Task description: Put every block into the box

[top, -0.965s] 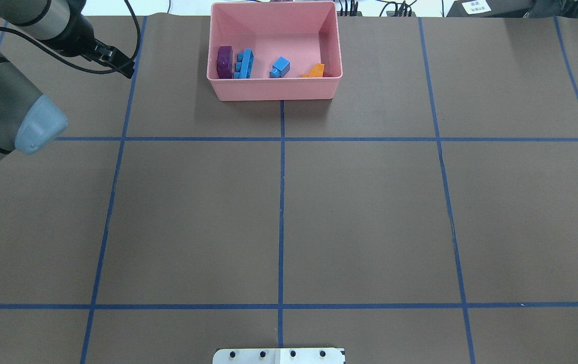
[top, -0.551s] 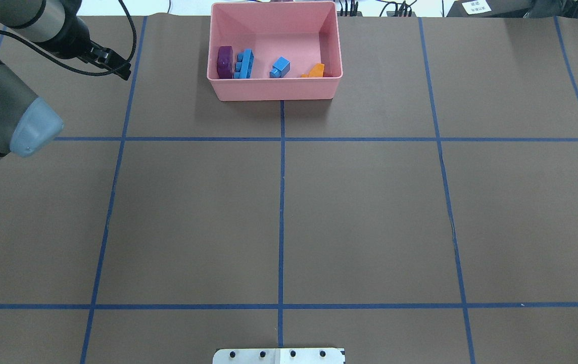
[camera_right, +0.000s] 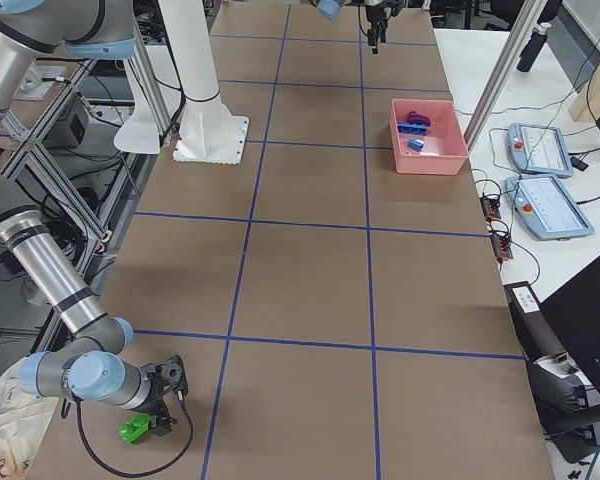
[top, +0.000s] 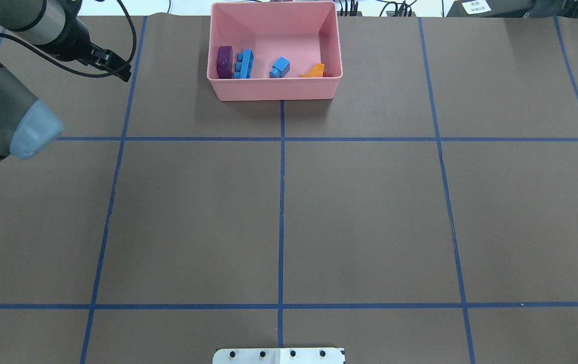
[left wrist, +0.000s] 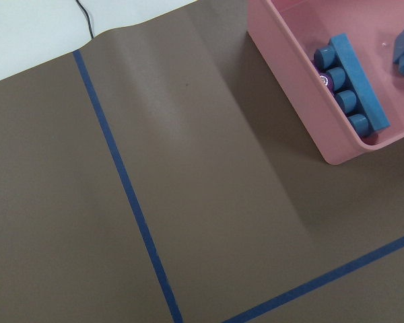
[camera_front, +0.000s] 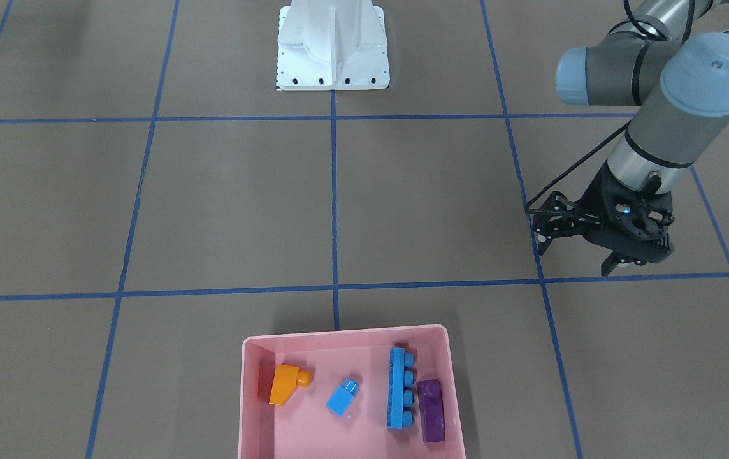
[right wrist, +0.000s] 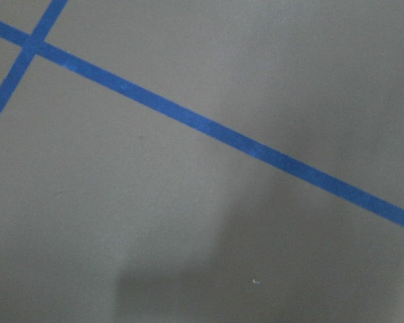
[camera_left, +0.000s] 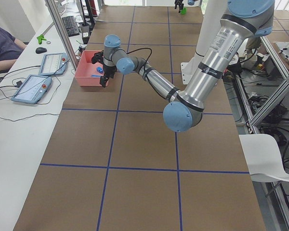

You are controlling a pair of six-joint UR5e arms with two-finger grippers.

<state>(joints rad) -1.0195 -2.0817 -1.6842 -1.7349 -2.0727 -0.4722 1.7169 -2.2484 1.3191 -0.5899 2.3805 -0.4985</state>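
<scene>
The pink box (top: 274,88) stands at the table's far middle. In it lie the purple oblong (top: 225,61), the long blue bar (top: 243,64), the small blue brick (top: 280,66) and the orange sloped brick (top: 314,71). They also show in the front view: orange (camera_front: 285,384), small blue (camera_front: 342,396), bar (camera_front: 396,396), purple (camera_front: 431,401). My left gripper (camera_front: 575,255) hangs open and empty over the table, left of the box. The green brick (camera_right: 135,430) lies at the table's right end, just beside my right gripper (camera_right: 160,405). That gripper is open.
The white robot base (camera_front: 332,44) stands at the near middle edge. Blue tape lines grid the brown table. Operator tablets (camera_right: 540,150) lie on the side bench behind the box, and a person (camera_left: 2,45) sits there.
My left gripper is nearly still now. The blocks in the box have not moved.
</scene>
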